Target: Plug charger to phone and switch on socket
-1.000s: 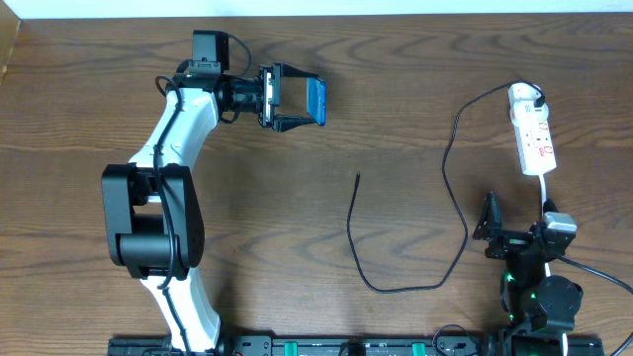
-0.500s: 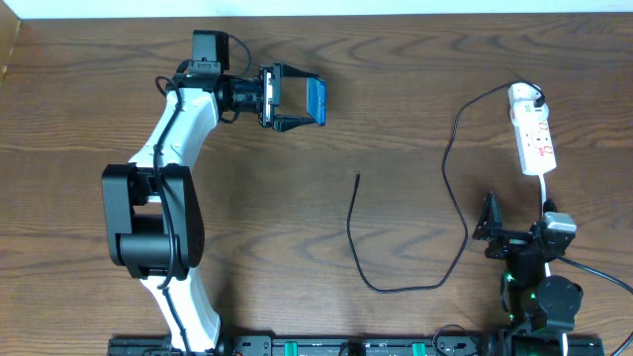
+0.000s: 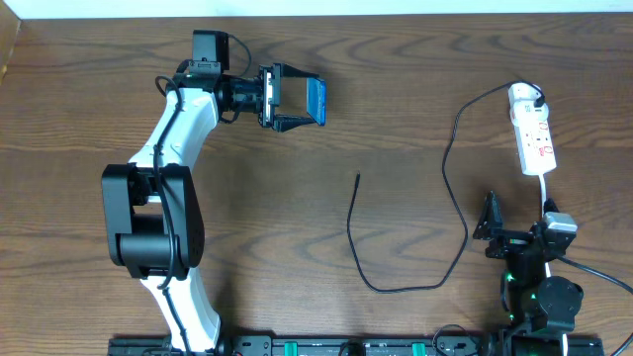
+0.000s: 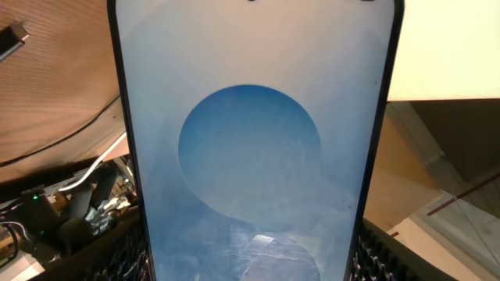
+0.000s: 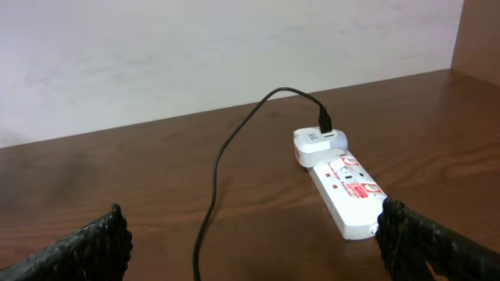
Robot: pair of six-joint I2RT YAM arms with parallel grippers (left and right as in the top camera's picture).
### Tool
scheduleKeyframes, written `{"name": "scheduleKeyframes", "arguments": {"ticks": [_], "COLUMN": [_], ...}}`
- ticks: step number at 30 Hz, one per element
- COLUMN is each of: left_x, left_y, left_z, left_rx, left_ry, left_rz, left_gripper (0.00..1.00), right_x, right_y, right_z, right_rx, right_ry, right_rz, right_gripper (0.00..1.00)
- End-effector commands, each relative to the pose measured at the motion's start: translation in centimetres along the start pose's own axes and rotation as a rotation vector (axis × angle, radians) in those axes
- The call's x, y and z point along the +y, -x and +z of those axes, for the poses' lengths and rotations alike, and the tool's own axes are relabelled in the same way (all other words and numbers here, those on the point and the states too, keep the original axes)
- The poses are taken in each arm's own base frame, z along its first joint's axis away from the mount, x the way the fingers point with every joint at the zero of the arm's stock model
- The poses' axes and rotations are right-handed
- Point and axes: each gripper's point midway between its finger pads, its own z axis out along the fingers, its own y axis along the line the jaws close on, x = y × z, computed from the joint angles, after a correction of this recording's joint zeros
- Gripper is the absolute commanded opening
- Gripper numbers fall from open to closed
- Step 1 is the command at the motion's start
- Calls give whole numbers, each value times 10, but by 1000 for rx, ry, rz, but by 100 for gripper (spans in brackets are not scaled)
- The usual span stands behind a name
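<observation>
Above the brown wooden worktop (image 3: 396, 79) the left arm (image 3: 183, 119) stretches toward the far edge, left hand (image 3: 300, 100) gripping the slim blue-screened phone (image 3: 315, 100); the right arm (image 3: 534, 272) sits folded, right hand (image 5: 250, 238) spread wide

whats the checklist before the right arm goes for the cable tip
1. Slim blue-screen phone held by left gripper: ok, clamped between both fingers.
2. Right gripper open and empty: ok.
3. Free tip of thin black charger cable reachable: ok, it lies alone on the brown wooden table.
4. Cable's other end plugged in: ok, it enters a white adapter on the white power strip.
5. Strip switch position: cannot tell, too small.
6. Phone's port facing the cable: cannot tell, port hidden.
</observation>
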Motion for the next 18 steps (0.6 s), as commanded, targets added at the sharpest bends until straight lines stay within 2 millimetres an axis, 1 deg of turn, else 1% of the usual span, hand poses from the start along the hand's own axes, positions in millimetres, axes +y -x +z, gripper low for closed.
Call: {"name": "scheduleKeyframes", "arguments": {"ticks": [1,4,6,10,13,16,18], "left_x": [-16,-16,-16,-16,-16,-21,-23], "left_y": [-26,-24,-24,-24,-22,-21,-21], "left_z": [-8,-7,-7,-7,-7,-8,-8], "left_rx": [36,25,22,22,13,6,5], "left_ry": [-25,-24,-24,-24,-24,-34,-39], "left_rz": [65,66,66,66,67,103,120], "left_gripper": [7,7,7,7,7,8,7], "right_x": [1,3,5,4,5,8,14], "right_y": [6,21,34,50,60,67,70], "right_z": [0,-1,-3,-6,-5,4,14], "right_rx": [-27,-86,-139,-169,-160,-99,-47], "right_ry": [4,12,22,4,-6,-5,24], "right_rz": [14,13,11,9,-20,-51,-51], "right_gripper": [99,99,99,99,99,99,99]}}
